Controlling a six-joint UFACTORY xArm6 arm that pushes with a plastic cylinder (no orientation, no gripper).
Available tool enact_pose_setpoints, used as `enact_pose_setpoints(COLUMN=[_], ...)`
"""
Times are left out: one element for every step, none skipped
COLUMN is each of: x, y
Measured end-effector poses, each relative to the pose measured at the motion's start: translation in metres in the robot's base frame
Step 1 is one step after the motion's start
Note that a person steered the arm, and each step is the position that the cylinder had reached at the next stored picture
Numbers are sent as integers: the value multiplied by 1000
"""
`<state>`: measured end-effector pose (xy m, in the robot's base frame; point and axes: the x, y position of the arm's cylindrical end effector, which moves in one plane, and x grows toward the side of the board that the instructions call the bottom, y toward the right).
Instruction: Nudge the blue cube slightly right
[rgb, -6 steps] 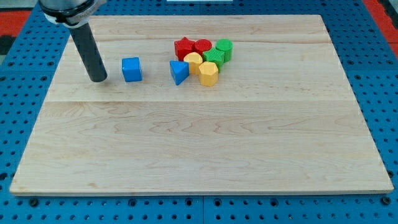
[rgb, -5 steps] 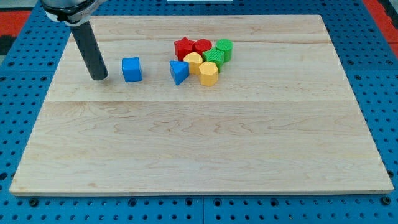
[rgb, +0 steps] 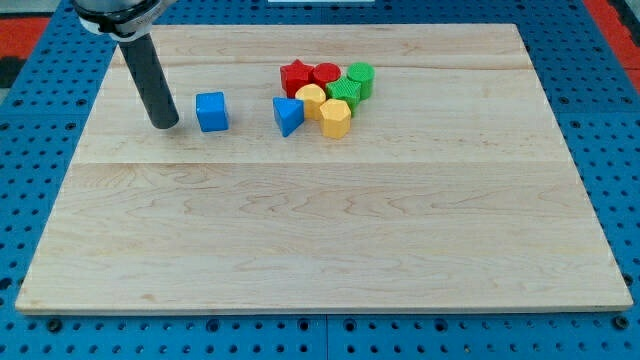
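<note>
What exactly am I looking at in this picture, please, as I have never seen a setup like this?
This is one camera's view of a robot arm that ends in a straight dark rod, not a hand. My tip rests on a pale wooden board, just off the view's left of a blue cube, with a small gap between them. Further right lie a blue wedge-like block and a tight cluster: two red blocks, two yellow blocks and two green blocks. Nothing is held; the rod only pushes blocks.

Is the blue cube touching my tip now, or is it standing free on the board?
Standing free. The blue cube rests flat on the board, with a strip of bare wood between it and my tip, which is at its left in the view.
</note>
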<state>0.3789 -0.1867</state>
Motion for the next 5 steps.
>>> enact_pose_setpoints(x=[2, 2, -1, -9, -20], y=[16, 31, 40, 28, -9])
